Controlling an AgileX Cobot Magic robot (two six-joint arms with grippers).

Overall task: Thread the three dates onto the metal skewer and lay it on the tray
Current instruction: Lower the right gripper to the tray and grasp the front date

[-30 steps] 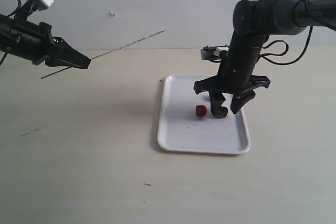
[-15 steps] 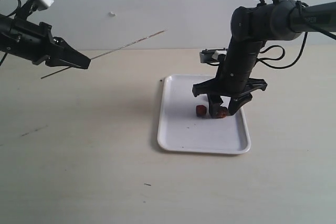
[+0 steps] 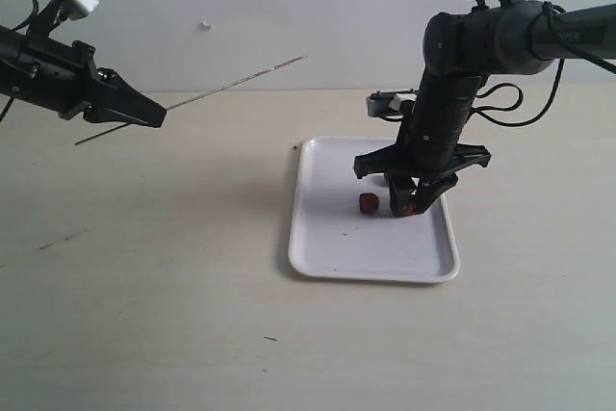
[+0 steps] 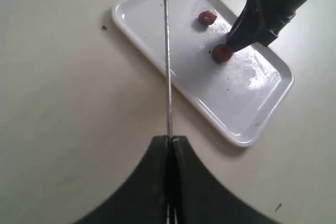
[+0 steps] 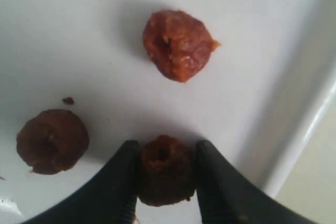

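Right claw [image 3: 408,207] pinches a date [image 5: 165,170] on the tray [image 3: 366,252]. Left claw [image 3: 157,117], upper left, clamps the skewer [image 3: 241,79], whose tip points right toward it.

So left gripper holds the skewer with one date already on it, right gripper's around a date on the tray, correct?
No. The skewer in the left gripper is bare. The right wrist view shows all three dates on the tray, one date between the jaws of the right gripper. The rest holds.
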